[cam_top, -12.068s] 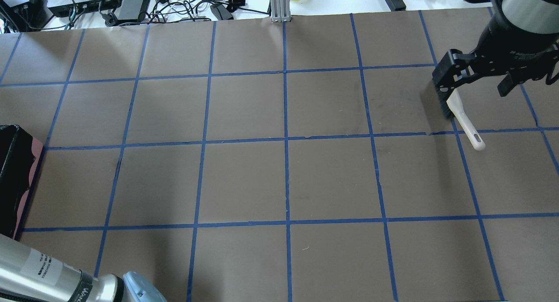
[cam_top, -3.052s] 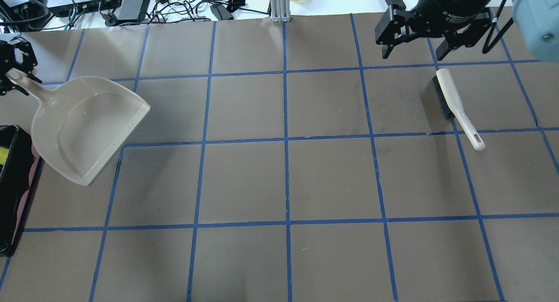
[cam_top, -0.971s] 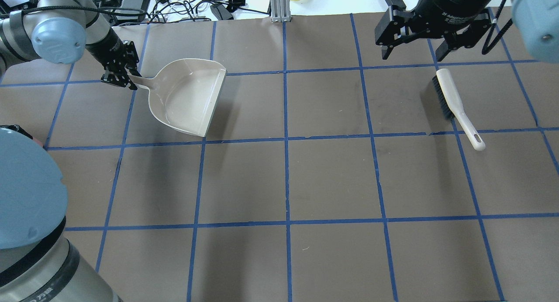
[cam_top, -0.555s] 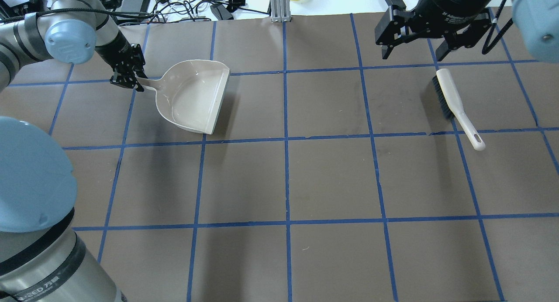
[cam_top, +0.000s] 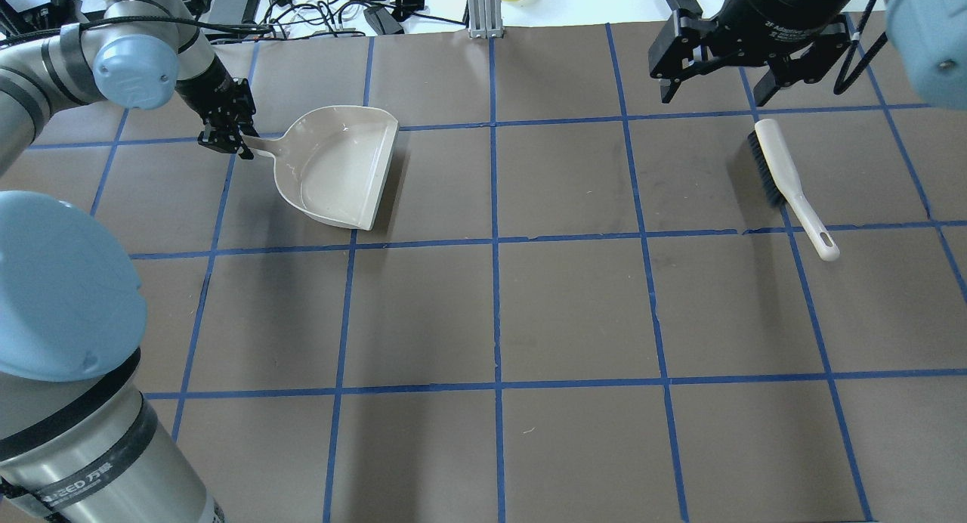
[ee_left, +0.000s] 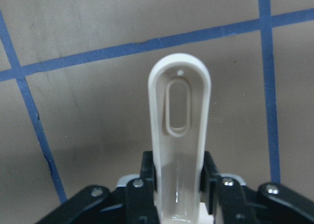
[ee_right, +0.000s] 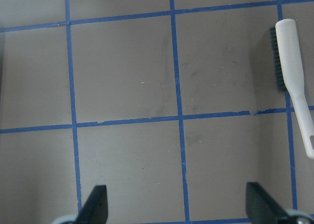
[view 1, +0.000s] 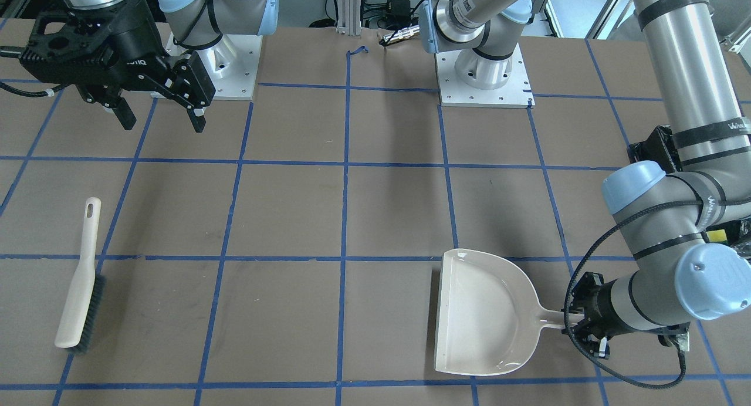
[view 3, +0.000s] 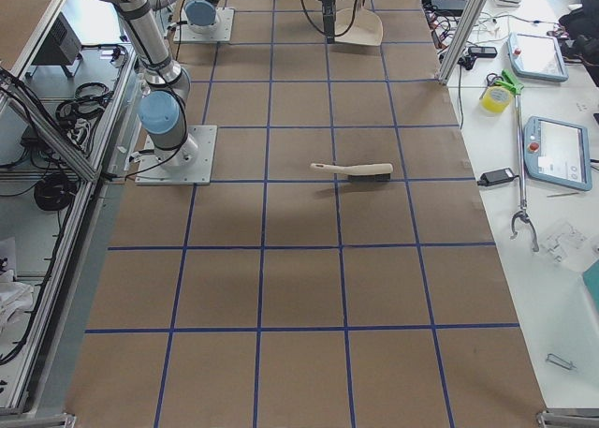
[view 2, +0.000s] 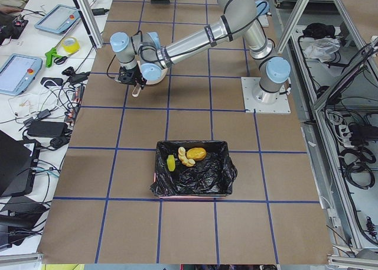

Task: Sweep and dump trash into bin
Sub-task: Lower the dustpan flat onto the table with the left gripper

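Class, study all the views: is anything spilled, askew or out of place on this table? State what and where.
Nothing stands out. All three trash pieces lie inside the bin, none on the table. The left gripper holds the empty dustpan by its handle, and the brush lies near the open right gripper.

the left arm point(view 1: 695, 101) hides most of the bin point(view 1: 647, 146).
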{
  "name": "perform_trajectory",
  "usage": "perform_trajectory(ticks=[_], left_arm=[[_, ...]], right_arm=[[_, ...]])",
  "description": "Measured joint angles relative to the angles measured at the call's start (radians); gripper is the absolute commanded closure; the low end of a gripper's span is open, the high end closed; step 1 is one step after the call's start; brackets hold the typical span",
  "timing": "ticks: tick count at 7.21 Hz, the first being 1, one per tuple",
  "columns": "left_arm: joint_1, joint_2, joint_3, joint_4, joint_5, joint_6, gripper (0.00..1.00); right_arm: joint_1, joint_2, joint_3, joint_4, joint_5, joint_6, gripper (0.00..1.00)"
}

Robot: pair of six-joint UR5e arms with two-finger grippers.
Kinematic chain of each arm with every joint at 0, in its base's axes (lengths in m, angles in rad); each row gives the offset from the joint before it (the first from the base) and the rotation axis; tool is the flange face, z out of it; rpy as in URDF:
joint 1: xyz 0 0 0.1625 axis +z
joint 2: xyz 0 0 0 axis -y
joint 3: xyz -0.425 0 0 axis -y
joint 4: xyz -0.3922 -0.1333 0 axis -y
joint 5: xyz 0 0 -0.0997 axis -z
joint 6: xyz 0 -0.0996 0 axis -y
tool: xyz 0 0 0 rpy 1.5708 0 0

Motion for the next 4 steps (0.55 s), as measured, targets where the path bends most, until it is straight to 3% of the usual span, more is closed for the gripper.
perform_trajectory(ticks=[4], left_arm=[[-0.015,-0.025,0.017,0.000,0.029,0.007,1.00]], right_arm=[[0.000,0.001,0.000,0.000,0.000,0.000,0.00]])
